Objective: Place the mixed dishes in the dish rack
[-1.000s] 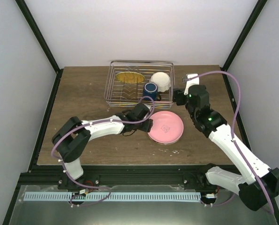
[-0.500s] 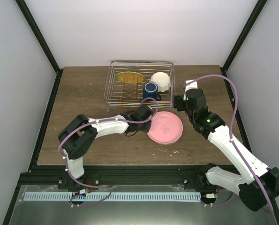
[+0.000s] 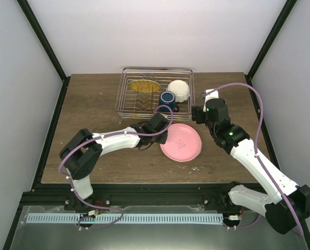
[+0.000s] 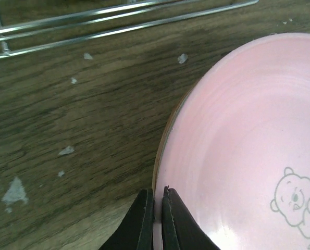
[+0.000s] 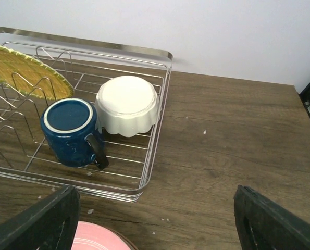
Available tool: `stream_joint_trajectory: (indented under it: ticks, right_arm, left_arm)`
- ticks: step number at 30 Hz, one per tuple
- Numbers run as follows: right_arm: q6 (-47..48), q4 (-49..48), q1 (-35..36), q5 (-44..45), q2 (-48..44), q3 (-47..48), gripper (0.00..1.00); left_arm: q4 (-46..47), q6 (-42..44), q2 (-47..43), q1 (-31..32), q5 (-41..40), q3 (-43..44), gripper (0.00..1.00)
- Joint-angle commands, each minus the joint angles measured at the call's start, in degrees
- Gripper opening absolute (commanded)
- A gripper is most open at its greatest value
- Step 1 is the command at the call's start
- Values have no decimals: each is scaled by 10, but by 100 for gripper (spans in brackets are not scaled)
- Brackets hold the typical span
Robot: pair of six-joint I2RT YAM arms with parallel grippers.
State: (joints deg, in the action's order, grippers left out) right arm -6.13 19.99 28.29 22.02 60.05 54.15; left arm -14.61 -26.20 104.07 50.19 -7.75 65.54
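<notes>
- The left claw (image 4: pixel 157 219) is pinched on the left rim of the pink plate (image 4: pixel 238 140).
- The pink plate lies just nearer than the dish rack (image 3: pixel 124 99).
- The right claw (image 5: pixel 155 221) stands wide apart.

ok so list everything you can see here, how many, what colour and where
dish rack: one, silver wire, far middle of the table
yellow plate: one, yellow-lime, leaning among the prongs in the rack's left part
mug: one, dark blue, in the rack's right part, nearer side
bowl: one, white scalloped, mouth down in the rack next to the mug
pink plate: one, pink with a bear print, on the table in front of the rack
specks: several, whitish, scattered on the wood
table: one, dark wood
left gripper: one, black, shut on the pink plate's rim
right gripper: one, black, open, right of the rack, holding nothing
</notes>
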Motion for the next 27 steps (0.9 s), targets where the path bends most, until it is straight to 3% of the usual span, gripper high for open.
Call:
stream_joint_trajectory:
  ticks: [1,8,15,24,27]
  right_arm:
    - [-10,-3,4,-26,3,-2,83]
    - [-34,5,4,-124,17,-7,93]
    - [-42,-17,4,-246,57,-36,96]
    - [-57,-64,4,-384,113,-55,95]
    - [-54,-89,4,-443,114,-61,89]
  left_arm:
    - [-33,15,-46,2,-25,-19,0]
    - [-35,22,-138,1,-58,-66,0]
    - [-68,36,-295,-5,-91,-125,0]
    - [-121,44,-441,-16,-122,-156,1]
    - [-112,47,-459,-18,-121,-167,1]
